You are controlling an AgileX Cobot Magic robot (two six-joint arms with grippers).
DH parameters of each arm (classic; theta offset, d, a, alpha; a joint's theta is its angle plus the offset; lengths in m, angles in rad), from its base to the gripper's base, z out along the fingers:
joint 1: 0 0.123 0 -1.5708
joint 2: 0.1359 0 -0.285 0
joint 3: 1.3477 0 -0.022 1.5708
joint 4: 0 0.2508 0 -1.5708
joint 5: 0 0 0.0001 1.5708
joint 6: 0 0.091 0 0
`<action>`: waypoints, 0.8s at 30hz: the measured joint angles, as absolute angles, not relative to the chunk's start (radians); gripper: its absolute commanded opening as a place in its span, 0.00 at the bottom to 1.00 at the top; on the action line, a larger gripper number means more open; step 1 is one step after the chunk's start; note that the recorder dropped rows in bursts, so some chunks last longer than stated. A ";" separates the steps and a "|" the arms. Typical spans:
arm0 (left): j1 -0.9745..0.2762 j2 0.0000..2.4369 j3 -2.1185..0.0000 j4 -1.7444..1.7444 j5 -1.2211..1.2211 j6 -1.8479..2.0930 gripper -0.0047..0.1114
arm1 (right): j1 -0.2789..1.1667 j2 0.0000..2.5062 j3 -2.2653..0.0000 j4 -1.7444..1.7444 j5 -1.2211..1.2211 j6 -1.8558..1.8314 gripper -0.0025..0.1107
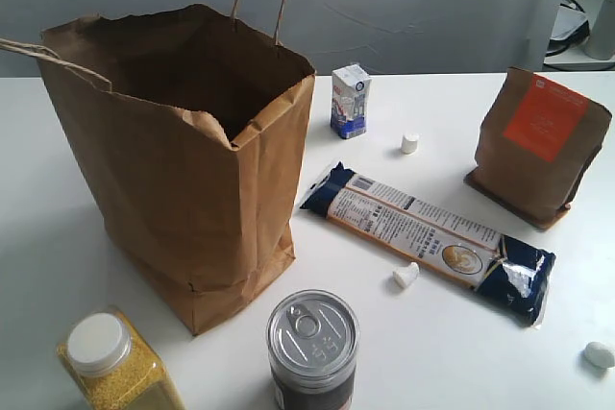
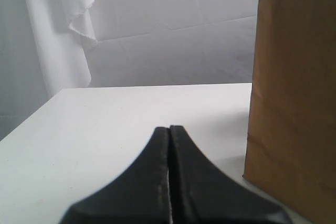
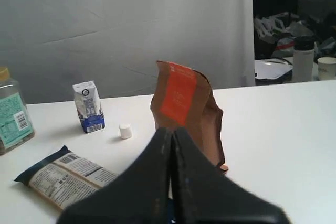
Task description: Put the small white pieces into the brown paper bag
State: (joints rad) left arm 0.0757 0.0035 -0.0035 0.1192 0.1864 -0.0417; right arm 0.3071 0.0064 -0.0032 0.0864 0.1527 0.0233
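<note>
The tall crumpled brown paper bag [image 1: 183,160] stands open on the left of the white table, its twine handles up; its side also shows in the left wrist view as the brown paper bag [image 2: 294,98]. Three small white pieces lie on the table: one [image 1: 409,143] by the carton, one [image 1: 405,276] beside the long packet, one [image 1: 599,354] at the right edge. The right wrist view shows the first piece [image 3: 125,131]. Neither arm appears in the exterior view. My left gripper [image 2: 169,128] and my right gripper [image 3: 173,129] are both shut and empty.
A small blue-and-white carton [image 1: 350,100], a brown pouch with an orange label [image 1: 540,146], a long dark-ended food packet [image 1: 428,237], a metal-lidded can [image 1: 312,348] and a yellow-grain jar with a white lid [image 1: 110,362] stand around the bag. A jar [image 3: 13,111] shows in the right wrist view.
</note>
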 measured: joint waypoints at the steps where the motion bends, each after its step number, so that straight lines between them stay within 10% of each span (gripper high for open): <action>1: 0.076 0.003 -0.004 0.119 0.186 -0.042 0.04 | 0.309 0.019 -0.008 0.106 0.155 0.036 0.02; 24: 0.076 0.003 -0.004 0.119 0.186 -0.042 0.04 | 0.628 1.057 -0.689 -0.181 1.003 0.227 0.06</action>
